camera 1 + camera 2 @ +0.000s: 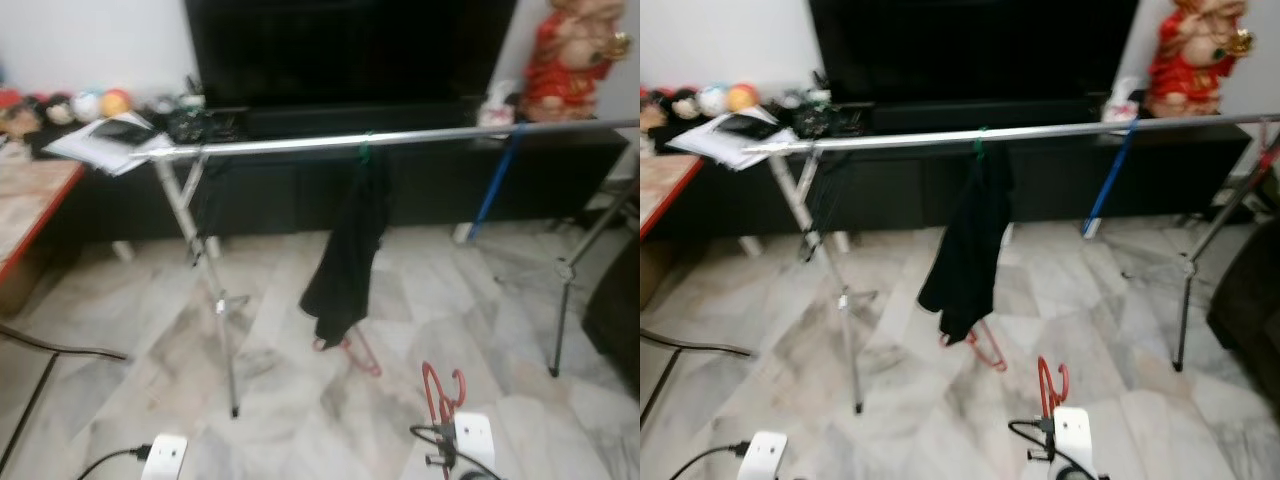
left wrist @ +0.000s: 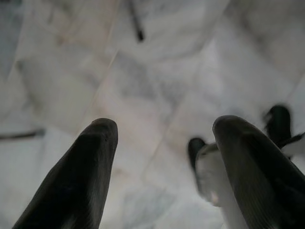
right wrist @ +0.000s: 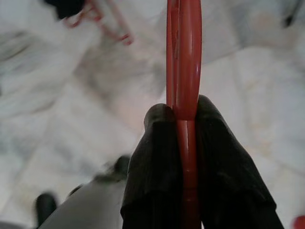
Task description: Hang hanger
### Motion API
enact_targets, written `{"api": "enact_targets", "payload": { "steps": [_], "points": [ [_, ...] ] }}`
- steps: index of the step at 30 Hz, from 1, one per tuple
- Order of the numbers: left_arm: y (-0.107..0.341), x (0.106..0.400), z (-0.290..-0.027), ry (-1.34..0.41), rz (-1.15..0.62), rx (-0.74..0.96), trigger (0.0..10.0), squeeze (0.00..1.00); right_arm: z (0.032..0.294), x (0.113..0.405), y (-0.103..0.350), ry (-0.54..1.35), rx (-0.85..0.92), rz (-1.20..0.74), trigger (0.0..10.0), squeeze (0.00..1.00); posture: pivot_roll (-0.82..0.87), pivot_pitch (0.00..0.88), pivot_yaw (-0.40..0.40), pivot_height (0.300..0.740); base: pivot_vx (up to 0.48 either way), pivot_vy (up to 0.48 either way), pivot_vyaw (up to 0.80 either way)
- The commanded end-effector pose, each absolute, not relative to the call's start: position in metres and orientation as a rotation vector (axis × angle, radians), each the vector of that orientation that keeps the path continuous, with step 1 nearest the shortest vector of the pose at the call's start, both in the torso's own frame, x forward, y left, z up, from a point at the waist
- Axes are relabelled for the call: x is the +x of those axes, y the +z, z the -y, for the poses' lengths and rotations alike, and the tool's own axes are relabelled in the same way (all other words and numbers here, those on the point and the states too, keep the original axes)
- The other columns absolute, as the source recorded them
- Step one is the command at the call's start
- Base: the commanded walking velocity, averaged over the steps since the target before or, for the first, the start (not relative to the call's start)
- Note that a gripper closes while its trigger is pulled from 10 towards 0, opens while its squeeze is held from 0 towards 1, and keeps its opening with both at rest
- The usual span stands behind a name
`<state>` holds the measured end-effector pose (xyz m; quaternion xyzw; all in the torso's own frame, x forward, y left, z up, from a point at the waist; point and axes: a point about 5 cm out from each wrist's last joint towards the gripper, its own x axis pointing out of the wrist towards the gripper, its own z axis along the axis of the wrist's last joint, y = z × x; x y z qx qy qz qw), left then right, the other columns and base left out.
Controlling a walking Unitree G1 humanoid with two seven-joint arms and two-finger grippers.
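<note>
Right hand (image 3: 183, 114) pinched tight on red hanger (image 3: 183, 57), hook rising above fingertips; left hand (image 2: 162, 138) spread, empty.

Soft even indoor light, all pics blurry.

Head views soft with blur. Red hanger (image 1: 441, 385) shows just its hook end; the body drops below the frame edge. Metal rail (image 1: 400, 138) runs off the right edge. Black garment (image 1: 348, 250) hides part of another red hanger (image 1: 352, 352) on the floor. Shelf clutter (image 1: 60, 108) blurred but still recognisable.
</note>
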<state>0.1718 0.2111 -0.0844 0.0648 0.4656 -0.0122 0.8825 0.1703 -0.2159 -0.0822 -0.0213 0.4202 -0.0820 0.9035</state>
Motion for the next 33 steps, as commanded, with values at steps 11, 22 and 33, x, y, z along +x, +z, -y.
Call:
{"api": "enact_targets", "payload": {
  "steps": [11, 22, 33],
  "points": [
    [-0.0843, 0.1672, -0.222, -0.011, -0.984, 0.165, 10.0, 0.0, 0.2071, 0.1793, -0.0794, -0.156, -0.036, -0.838, 10.0, 0.0, -0.03, 0.0, 0.002, 0.74, 0.385, 0.0, 0.0],
    [-0.0851, 0.1658, -0.2205, -0.017, -0.987, 0.165, 10.0, 0.0, 0.2076, 0.179, -0.0795, -0.157, -0.036, -0.842, 10.0, 0.0, -0.03, 0.0, 0.001, 0.74, 0.38, 0.0, 0.0],
    [-0.0865, 0.1644, -0.2172, -0.033, -0.994, 0.172, 10.0, 0.0, 0.2099, 0.1797, -0.079, -0.172, -0.042, -0.845, 10.0, 0.0, -0.03, 0.0, 0.001, 0.74, 0.085, 0.0, 0.0]
  ]
}}
